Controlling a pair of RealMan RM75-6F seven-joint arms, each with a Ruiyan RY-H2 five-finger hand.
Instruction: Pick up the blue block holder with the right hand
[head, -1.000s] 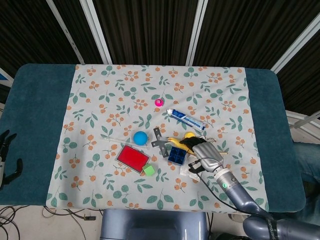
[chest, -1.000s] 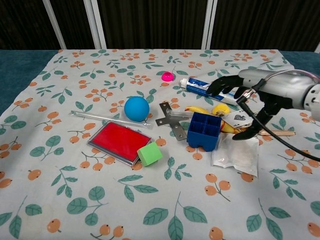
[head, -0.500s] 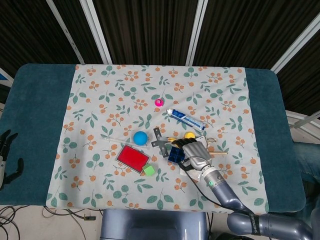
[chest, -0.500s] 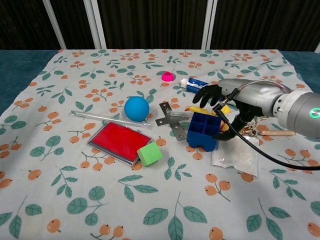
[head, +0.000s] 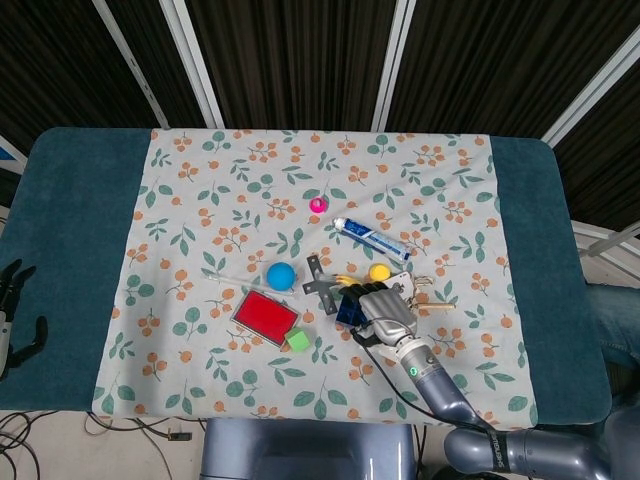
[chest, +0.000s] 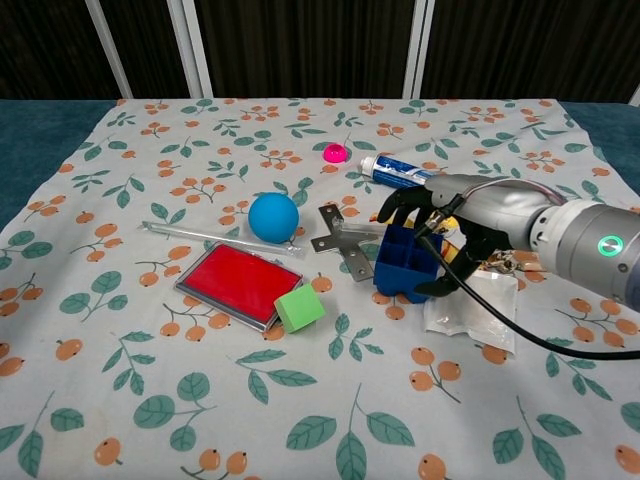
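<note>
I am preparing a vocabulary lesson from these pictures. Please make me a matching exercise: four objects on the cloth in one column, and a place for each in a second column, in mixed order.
Things:
1. blue block holder
2. green cube
3. pink ball
4. blue ball

Places:
A. against the red case
B. just left of the toothpaste tube
C. under the right robot hand
D. beside the clear stick

Pairs: 1-C, 2-A, 3-B, 4-D

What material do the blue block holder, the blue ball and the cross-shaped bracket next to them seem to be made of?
Blue block holder: probably hard plastic; uniform saturated colour, crisp moulded compartments, slight sheen.
Blue ball: looks like foam or soft rubber; matte surface with no sharp highlight, though the pictures leave this open.
Cross-shaped bracket: likely metal; thin, flat, dull grey, with what look like small holes.
</note>
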